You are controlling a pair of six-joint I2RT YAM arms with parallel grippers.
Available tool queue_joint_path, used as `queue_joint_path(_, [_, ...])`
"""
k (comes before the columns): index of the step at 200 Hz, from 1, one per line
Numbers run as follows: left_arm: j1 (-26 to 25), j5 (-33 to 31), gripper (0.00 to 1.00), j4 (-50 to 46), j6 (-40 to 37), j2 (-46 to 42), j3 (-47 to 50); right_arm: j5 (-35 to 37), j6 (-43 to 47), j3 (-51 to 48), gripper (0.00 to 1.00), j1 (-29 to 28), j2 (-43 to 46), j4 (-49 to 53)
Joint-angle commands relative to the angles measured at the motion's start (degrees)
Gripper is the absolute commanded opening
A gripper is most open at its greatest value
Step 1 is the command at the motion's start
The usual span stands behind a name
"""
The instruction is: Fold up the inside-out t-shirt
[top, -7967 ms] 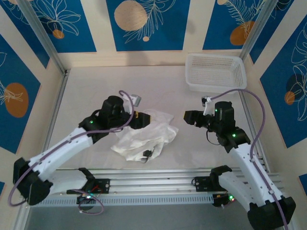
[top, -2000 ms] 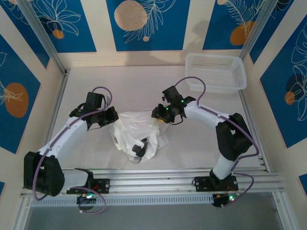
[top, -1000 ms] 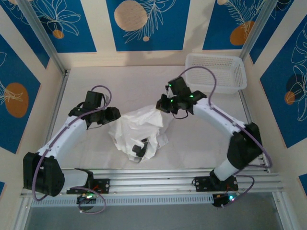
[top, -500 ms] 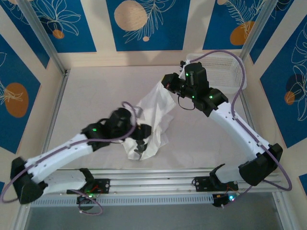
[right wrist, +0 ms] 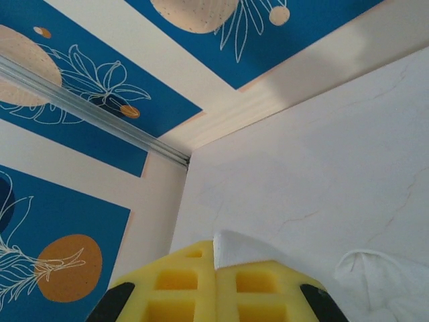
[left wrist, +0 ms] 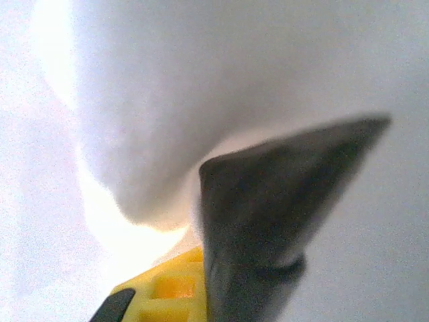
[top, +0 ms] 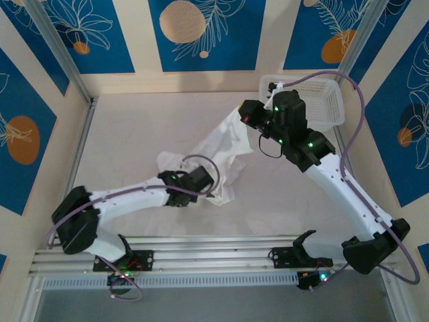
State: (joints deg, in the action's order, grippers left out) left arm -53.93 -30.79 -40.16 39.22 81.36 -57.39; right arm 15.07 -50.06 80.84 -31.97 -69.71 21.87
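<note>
From the top camera, you have the inside-out t-shirt [top: 226,149] drawn out as a slanted band across the middle of the table [top: 134,127]. It runs from right of centre, where it is lifted, down toward the lower middle, where it lies crumpled. The right gripper [top: 245,116] sits at the upper end of that band, just left of the white mesh basket [top: 333,90] in the upper right. The left gripper [top: 209,185] is at the lower end, its arm reaching in from the lower left, and a loose lobe of the shirt lies to the left of it.

From the left wrist camera, white cloth of the t-shirt [left wrist: 201,80] covers almost the whole frame, blurred and very close. A dark patch of the shirt rises from the bottom with the cloth bulging against its left side. A yellow pad [left wrist: 167,295] peeks out at the bottom edge. The left gripper's jaws are together on the cloth.

From the right wrist camera, the two yellow pads [right wrist: 188,282] at the bottom centre are pressed together. A small white corner of the t-shirt [right wrist: 238,249] is pinched in the seam between them. More of the shirt [right wrist: 375,282] lies in the lower right corner on the pale table [right wrist: 322,154]. Blue patterned wall panels [right wrist: 87,80] fill the upper left.
</note>
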Motion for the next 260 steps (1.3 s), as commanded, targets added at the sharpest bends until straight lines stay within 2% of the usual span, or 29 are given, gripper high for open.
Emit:
queue_joint_path(1, [6.7,0.2,0.0,-2.2,-6.2,-9.7,-7.1,2.2,3.7,1.1,0.0,-1.4,4.3,-3.4])
queue_joint_path(19, [11.3,3.4,0.0,-4.5,-11.8,-13.5,-16.1,3.0,6.9,2.2,0.0,-4.3,6.8,-7.3])
queue_joint_path(52, [12.3,1.3,0.0,-7.3,-22.7,-14.2,-36.2,6.1,13.5,5.6,0.0,-12.0,10.3,-15.1])
queue_joint_path(78, [12.4,-2.1,0.0,-9.8,-27.7,-8.5,-52.5,6.1,17.0,7.6,0.0,-16.5,11.6,-22.0])
queue_joint_path(102, [13.5,-4.2,0.0,-6.5,-33.5,-3.1,-60.1,7.9,19.8,8.5,0.0,-19.5,11.4,-26.7])
queue_joint_path(118, [18.0,-1.0,0.0,-5.8,-32.8,1.5,-62.9,12.6,21.0,8.4,0.0,-20.0,10.4,-28.0])
queue_joint_path(132, [22.7,4.0,0.0,-6.6,-29.9,6.5,-64.6,20.2,21.1,8.6,0.0,-19.9,8.8,-26.5])
queue_joint_path(146, [26.0,8.4,0.0,-5.9,-27.5,11.6,-64.5,30.1,20.4,8.9,0.0,-19.2,6.8,-23.2])
queue_joint_path(160, [27.9,11.7,0.03,-4.1,-27.3,16.8,-64.5,38.6,13.4,9.9,0.0,-16.2,4.5,-13.4])
queue_joint_path(172, [29.0,14.5,0.15,-3.1,-26.8,21.2,-64.7,41.3,-1.2,12.9,0.0,-11.9,1.8,3.8])
queue_joint_path(184, [29.9,18.0,0.33,-2.9,-25.5,24.5,-64.5,40.8,-15.6,15.3,0.0,-7.7,-1.5,19.5])
queue_joint_path(199, [30.3,21.0,0.48,-4.2,-23.0,26.3,-63.3,39.9,-25.0,14.5,0.0,-4.2,-4.5,30.2])
queue_joint_path(220, [30.0,25.2,0.54,-3.9,-18.1,22.1,-53.8,37.3,-30.5,8.8,0.0,-1.1,-5.5,34.9])
queue_joint_path(237, [29.6,29.3,0.55,-1.1,-12.7,13.7,-39.1,34.1,-31.4,3.6,0.0,1.2,-4.3,33.9])
queue_joint_path(260, [27.9,31.0,0.55,-0.2,-5.2,2.8,-20.5,31.5,-30.0,-1.4,0.0,3.0,-1.7,31.0])
